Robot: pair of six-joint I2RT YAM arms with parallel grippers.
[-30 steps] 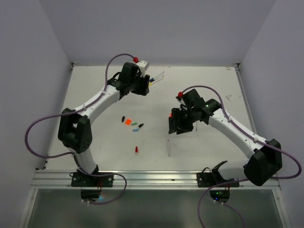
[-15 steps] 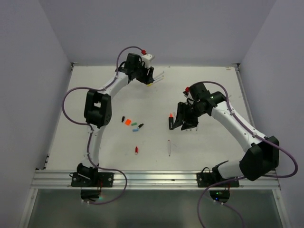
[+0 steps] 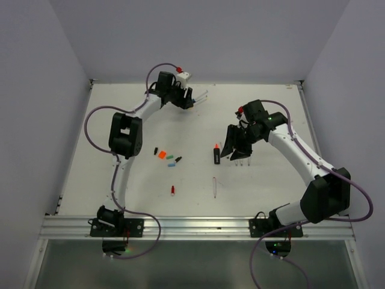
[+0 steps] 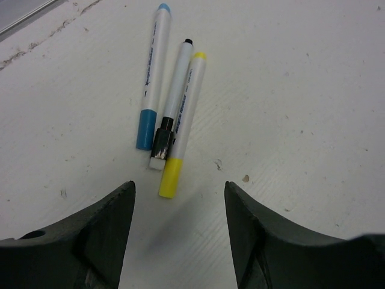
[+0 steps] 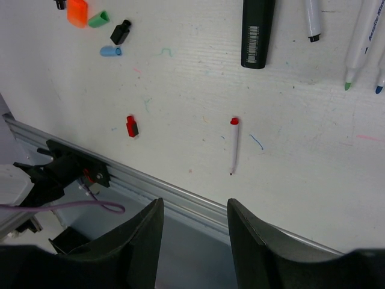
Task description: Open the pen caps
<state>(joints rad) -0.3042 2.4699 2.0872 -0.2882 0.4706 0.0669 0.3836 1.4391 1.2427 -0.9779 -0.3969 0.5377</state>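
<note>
Table: white, scuffed.
Left hand: open, empty, at far edge.
Yellow cap: dead ahead of it; pen runs lengthwise away.
Right hand: open, empty, farther off.

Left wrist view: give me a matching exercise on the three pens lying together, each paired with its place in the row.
Things
1. blue pen
2. black-tipped pen
3. yellow pen

Places
A. middle of the row
B. right side of the row, reaching lowest in the picture
C. left side of the row, reaching highest in the picture

Pairs: 1-C, 2-A, 3-B
</note>
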